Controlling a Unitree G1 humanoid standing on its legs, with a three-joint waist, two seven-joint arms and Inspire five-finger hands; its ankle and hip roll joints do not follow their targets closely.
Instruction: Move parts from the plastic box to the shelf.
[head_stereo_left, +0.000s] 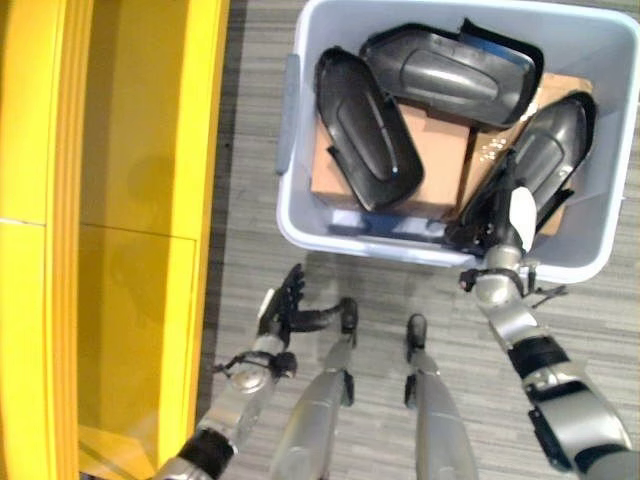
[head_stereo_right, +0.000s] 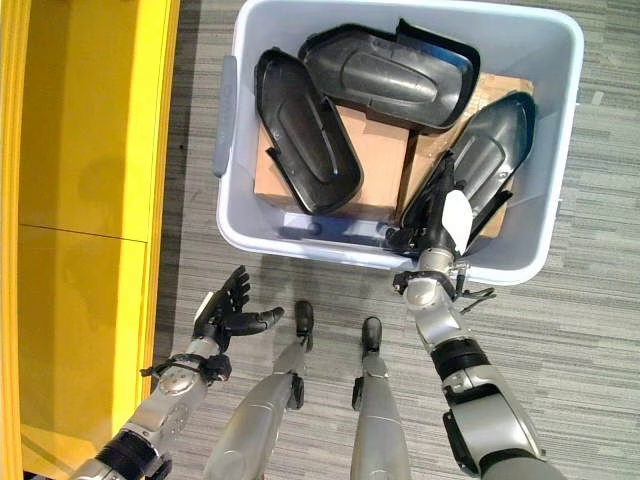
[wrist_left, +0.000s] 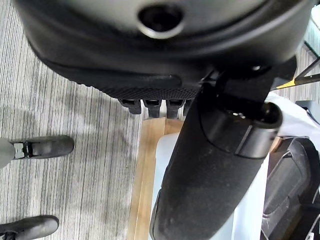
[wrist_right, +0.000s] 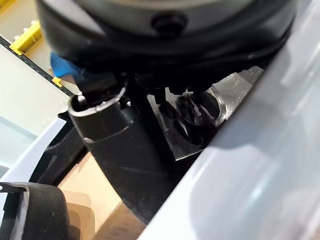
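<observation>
Three glossy black moulded plastic parts (head_stereo_right: 305, 130) lie in pale grey plastic box (head_stereo_right: 560, 150) on cardboard. Right robot hand (head_stereo_right: 440, 225) reaches over near wall onto rightmost part (head_stereo_right: 490, 150); finger closure unclear. Left robot hand (head_stereo_right: 228, 305) relaxed, fingers apart, above floor. Risk: part snags box wall on lift, slips. Yellow shelf (head_stereo_right: 90, 150) well apart at left.

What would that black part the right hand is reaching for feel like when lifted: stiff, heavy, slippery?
The black part looks like a moulded hollow shell, so probably stiff and light for its size. Its glossy, curved surface might slip in the right hand. It leans against the plastic box wall, so it may tip when nudged.
</observation>
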